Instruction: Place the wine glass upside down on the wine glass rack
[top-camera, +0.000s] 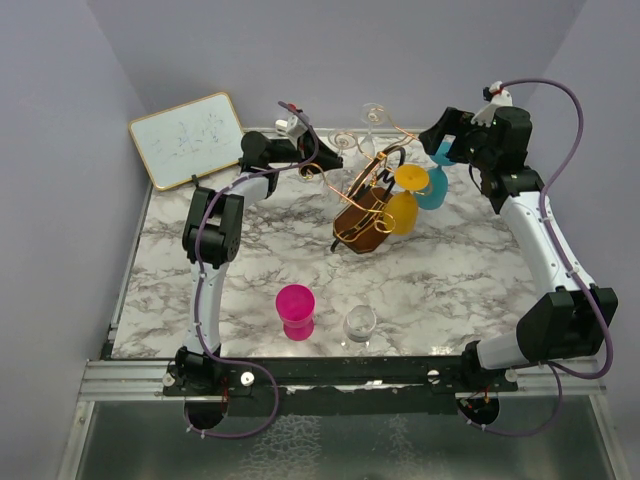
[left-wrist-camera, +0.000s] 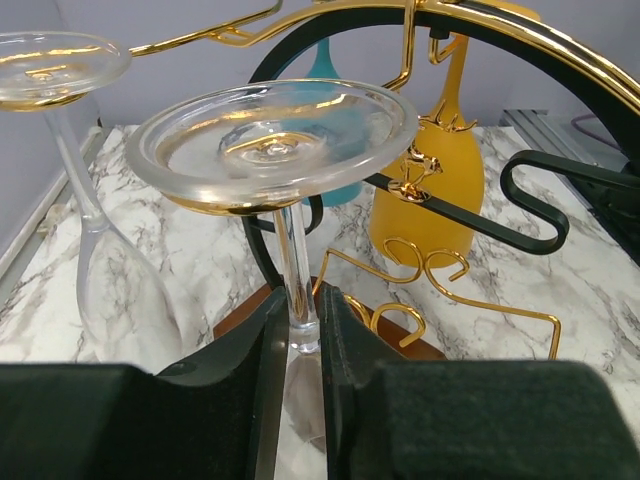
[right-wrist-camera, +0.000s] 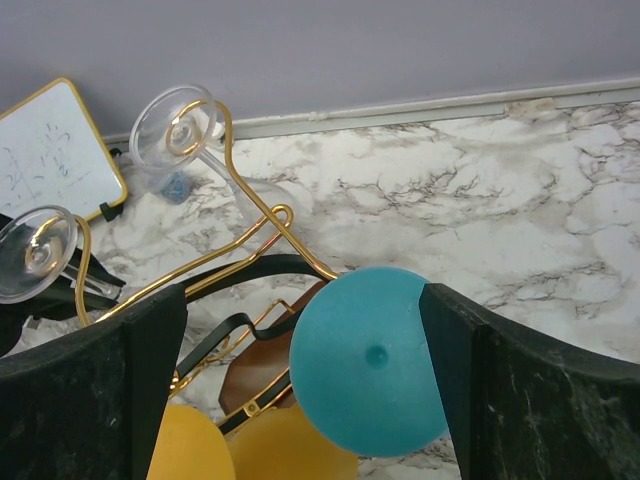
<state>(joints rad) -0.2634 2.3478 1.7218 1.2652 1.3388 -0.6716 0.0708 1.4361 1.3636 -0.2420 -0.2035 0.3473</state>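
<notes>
- My left fingers (left-wrist-camera: 230, 400) sit close on either side of the wine glass (left-wrist-camera: 275, 140) stem. I cannot tell whether they pinch it or only flank it.
- The glass hangs bowl-down, its foot resting on a gold arm of the wine glass rack (top-camera: 362, 225). I should part slowly and back straight out.
- My right fingers (right-wrist-camera: 520, 400) stand wide apart, straddling the teal glass (right-wrist-camera: 365, 360) foot.

Top view high, looking down on whole table (top-camera: 450, 270); 2 wrist views close, both on wine glass rack (top-camera: 362, 228).

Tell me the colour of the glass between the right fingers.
Teal glass, best in the right wrist view.
</notes>
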